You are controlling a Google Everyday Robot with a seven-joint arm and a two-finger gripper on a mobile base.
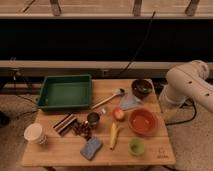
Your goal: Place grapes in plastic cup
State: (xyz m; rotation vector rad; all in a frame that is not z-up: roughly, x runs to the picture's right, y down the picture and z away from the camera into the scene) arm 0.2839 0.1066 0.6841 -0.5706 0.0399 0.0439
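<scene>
Dark-red grapes (82,129) mid-counter; plastic cup (136,146) upright near front-right corner for filling; jaws at table's right edge, part open

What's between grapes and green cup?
Camera view: the banana lies between grapes and cup. The gripper is in frame, at right.

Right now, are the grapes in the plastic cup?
Out: grapes lie on table beside metal cup, plastic cup apart; gripper jaws at table's right edge.
</scene>
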